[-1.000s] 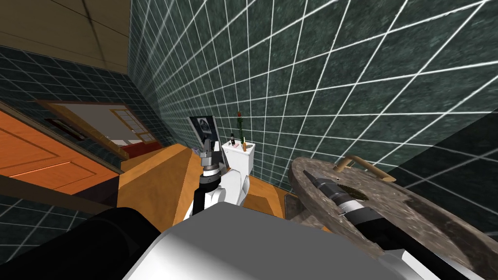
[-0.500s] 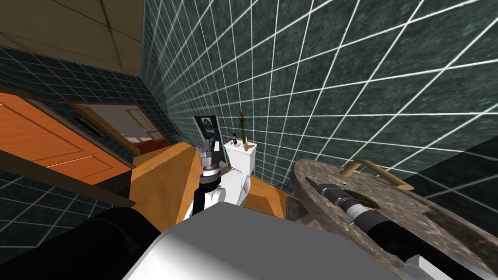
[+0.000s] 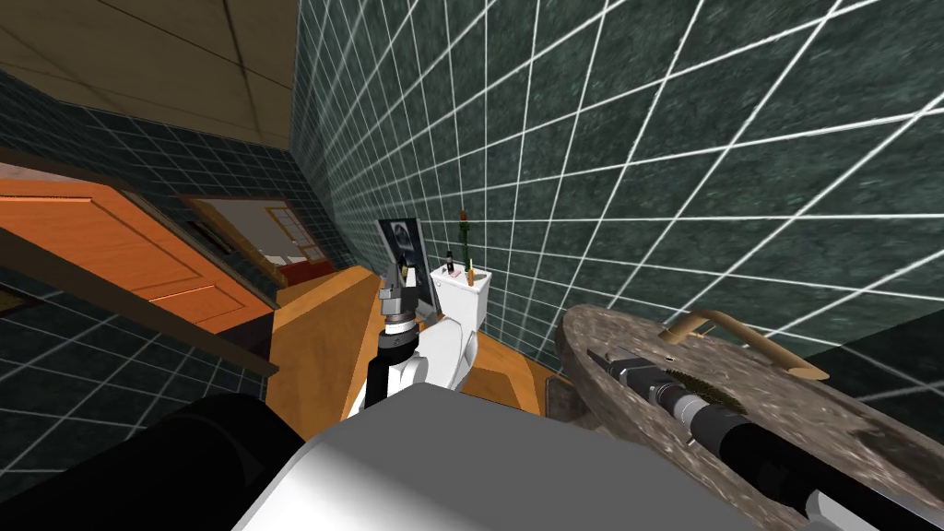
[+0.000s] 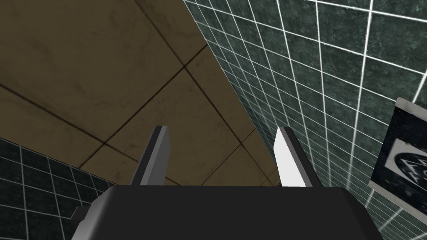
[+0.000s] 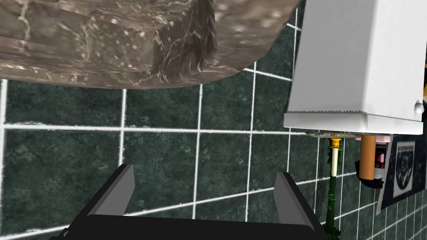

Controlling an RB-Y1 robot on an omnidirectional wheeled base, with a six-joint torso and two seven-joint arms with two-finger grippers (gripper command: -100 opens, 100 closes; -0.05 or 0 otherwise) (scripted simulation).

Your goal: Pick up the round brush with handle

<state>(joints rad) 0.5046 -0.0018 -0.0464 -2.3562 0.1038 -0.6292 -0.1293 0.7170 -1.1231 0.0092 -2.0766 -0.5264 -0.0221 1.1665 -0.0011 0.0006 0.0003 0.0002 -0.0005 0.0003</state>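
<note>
A white toilet tank stands against the dark green tiled wall. On its lid stand a tall thin green stem with a red tip, an orange cylinder and a small dark bottle. In the right wrist view the tank fills one corner, with the green stem on a white and yellow stick, the orange cylinder and the bottle beyond it. I cannot tell which one is the brush. My right gripper is open over the stone counter, far from the tank. My left gripper is raised and open.
A round speckled stone counter with a dark basin and a brass tap lies under my right arm. A black and white poster leans behind the toilet. An orange door stands at the left, over a wooden floor.
My head view has swung, shifting the room rightward. My right gripper has drawn back a little over the counter. The left arm has kept its place.
</note>
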